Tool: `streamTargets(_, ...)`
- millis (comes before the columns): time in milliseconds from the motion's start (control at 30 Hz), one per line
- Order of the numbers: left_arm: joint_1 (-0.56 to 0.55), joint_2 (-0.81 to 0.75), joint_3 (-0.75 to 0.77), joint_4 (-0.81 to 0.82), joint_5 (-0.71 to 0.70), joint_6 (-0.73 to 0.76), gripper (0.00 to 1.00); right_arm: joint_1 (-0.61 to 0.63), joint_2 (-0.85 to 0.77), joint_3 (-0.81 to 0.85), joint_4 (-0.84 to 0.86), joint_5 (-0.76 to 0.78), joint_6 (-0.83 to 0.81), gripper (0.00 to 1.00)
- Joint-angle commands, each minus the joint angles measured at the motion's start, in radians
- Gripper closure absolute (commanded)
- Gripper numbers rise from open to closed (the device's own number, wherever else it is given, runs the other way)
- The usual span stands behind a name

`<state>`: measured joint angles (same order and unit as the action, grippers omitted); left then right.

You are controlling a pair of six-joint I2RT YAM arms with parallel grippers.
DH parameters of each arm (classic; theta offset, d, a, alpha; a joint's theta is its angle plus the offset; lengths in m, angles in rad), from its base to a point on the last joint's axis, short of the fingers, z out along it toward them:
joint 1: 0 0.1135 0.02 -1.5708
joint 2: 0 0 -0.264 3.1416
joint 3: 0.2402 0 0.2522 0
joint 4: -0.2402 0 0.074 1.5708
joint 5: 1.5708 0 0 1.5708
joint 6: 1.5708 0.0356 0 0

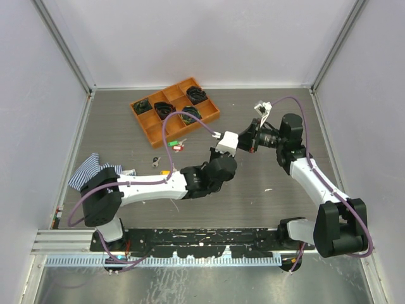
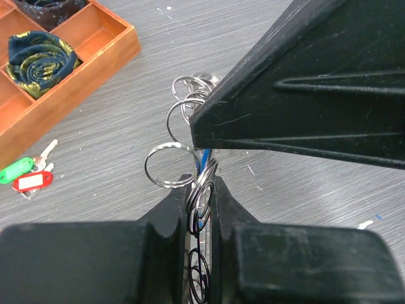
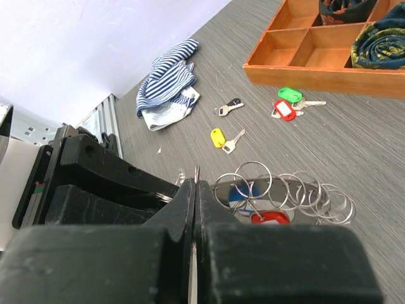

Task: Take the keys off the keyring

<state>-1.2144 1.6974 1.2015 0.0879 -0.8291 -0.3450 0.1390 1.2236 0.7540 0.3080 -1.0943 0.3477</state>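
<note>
Blue-striped cloth, orange tray

Bright even light, soft shadows — sharp focus

From the left wrist, the right gripper covers the upper keyring, and a blue tag shows only as a sliver (its key is out of sight). The tray runs off the top and left edges. From the right wrist, a red tag sits half hidden behind that gripper's body. From above, the keyring is too small to make out.
</note>
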Motion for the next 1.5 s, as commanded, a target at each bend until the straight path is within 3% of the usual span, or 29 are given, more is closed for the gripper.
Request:
streamTargets(0,0.015,-0.058,-0.046,0.092,0.037,0.096,1.0,0.017,-0.032,0.018,0.056,-0.012,0.017,0.99)
streamTargets(233,0.041,-0.148,-0.141,0.153,0.17,0.12,1.0,0.02,-0.039,0.026,0.037,-0.019,0.002,0.96)
streamTargets(367,0.061,-0.197,-0.174,0.15,0.309,0.122,1.0,0.02,-0.047,0.034,0.021,-0.027,-0.009,0.86)
streamTargets(533,0.075,-0.279,-0.228,0.121,0.406,0.137,1.0,0.019,-0.061,0.079,-0.085,-0.069,-0.104,0.65)
streamTargets(600,0.078,-0.324,-0.268,0.127,0.431,0.15,1.0,0.019,-0.072,0.115,-0.18,-0.076,-0.188,0.61)
streamTargets(767,0.111,-0.459,-0.386,0.162,0.547,0.178,1.0,0.017,-0.079,0.136,-0.237,-0.146,-0.285,0.57)
streamTargets(900,0.129,-0.55,-0.475,0.227,0.612,0.197,1.0,0.023,-0.082,0.123,-0.289,-0.258,-0.44,0.54)
streamTargets(967,0.131,-0.586,-0.527,0.299,0.66,0.218,1.0,0.033,-0.095,0.106,-0.347,-0.288,-0.615,0.51)
streamTargets(1233,0.148,-0.62,-0.634,0.503,0.707,0.203,1.0,0.109,-0.087,0.185,-0.921,-0.302,-1.35,0.43)
streamTargets(1467,0.149,-0.631,-0.623,0.608,0.685,0.063,1.0,0.156,-0.083,0.188,-0.955,-0.246,-1.441,0.48)
